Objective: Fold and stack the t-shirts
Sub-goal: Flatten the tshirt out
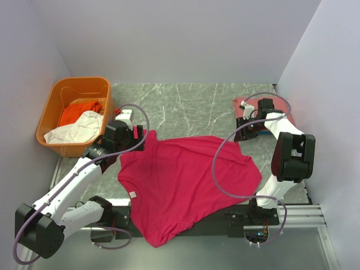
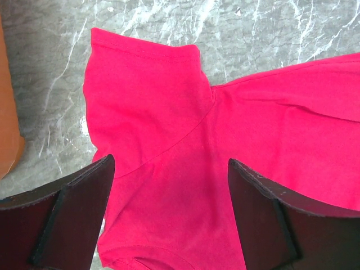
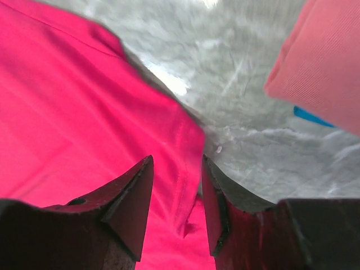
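Observation:
A large crimson-pink t-shirt [image 1: 185, 180] lies spread flat on the marble table, its near side and a sleeve hanging over the near edge. My left gripper [image 1: 140, 138] is open wide just above the shirt's upper-left sleeve and shoulder seam [image 2: 169, 112], holding nothing [image 2: 169, 163]. My right gripper [image 1: 246, 125] is at the shirt's upper-right edge. Its jaws stand part open on either side of the hem [image 3: 188, 169], not closed on it [image 3: 177, 160]. A folded salmon-pink shirt [image 3: 320, 67] lies on a blue one [image 3: 312, 116] at the back right [image 1: 243, 103].
A rigid orange tub [image 1: 56, 90] stands at the back left, holding a white shirt [image 1: 79, 128] and an orange shirt [image 1: 79, 111]; its wall shows at the left edge of the left wrist view [image 2: 5, 124]. Walls enclose the table on three sides.

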